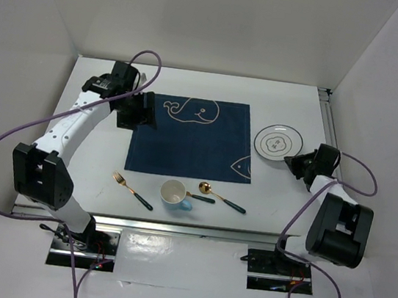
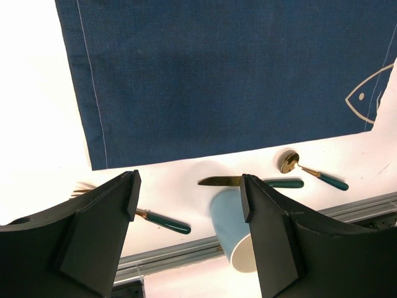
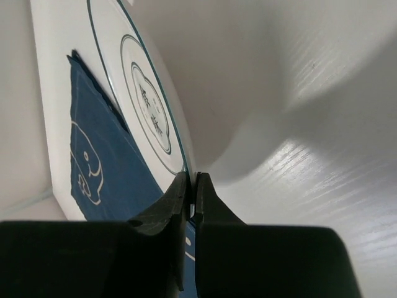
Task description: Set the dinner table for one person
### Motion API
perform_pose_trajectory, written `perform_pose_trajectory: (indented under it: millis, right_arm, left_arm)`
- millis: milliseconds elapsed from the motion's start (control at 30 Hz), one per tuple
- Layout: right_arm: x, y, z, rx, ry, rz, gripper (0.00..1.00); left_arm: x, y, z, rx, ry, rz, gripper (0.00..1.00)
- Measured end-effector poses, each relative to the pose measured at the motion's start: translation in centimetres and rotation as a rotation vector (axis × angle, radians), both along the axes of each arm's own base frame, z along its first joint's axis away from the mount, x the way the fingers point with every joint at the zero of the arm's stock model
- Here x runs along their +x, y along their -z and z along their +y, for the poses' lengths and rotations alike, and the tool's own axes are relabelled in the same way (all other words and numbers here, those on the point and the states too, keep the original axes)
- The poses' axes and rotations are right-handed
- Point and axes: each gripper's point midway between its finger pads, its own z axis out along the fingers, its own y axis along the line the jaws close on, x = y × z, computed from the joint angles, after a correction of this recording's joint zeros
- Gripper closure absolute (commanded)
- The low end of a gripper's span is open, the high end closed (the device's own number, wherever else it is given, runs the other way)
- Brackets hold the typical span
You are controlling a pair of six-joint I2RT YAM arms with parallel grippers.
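One plate [image 1: 279,141] rim pinched in our right hand [image 3: 191,186], left hand [image 2: 189,192] spread; we should lift it level.

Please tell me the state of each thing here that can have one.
left gripper: open, empty.
right gripper: shut on plate rim.
plate: held tilted, rim off dinner table.
placemat: spread flat.
cup: upright.
fork: lying flat.
knife: lying flat.
spoon: lying flat.

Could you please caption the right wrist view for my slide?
Right fingers pinch the plate rim beside the navy whale placemat.
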Motion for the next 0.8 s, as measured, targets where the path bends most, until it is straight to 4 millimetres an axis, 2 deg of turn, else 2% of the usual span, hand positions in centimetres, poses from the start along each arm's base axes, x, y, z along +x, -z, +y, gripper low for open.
perform_pose_trajectory:
  millis: [267, 367, 467, 567, 700, 800]
  right_arm:
    - [0.7, -4.3, 0.0, -0.059, -0.048, -0.085, 1.00]
    - [2.0, -6.7, 1.3, -0.074, -0.122, -0.146, 1.00]
    - [3.5, -8.9, 5.5, -0.077, -0.268, -0.203, 1.00]
    - [5.0, -9.8, 11.7, -0.046, -0.468, -0.231, 1.00]
    - [5.9, -8.3, 19.4, 0.019, -0.703, -0.199, 1.00]
    - [5.8, -6.2, 23.3, 0.063, -0.823, -0.157, 1.00]
  left_arm:
    - [0.6, -2.1, 0.0, -0.004, -0.006, -0.060, 0.17]
    - [0.7, -2.4, 0.0, -0.006, -0.007, -0.067, 0.17]
    - [0.7, -2.5, 0.3, 0.006, -0.023, -0.069, 0.17]
    - [0.6, -3.0, 0.9, 0.021, -0.061, -0.079, 0.17]
    - [0.4, -4.2, 1.4, 0.025, -0.107, -0.111, 0.17]
    - [0.4, -5.1, 1.6, 0.028, -0.121, -0.138, 0.17]
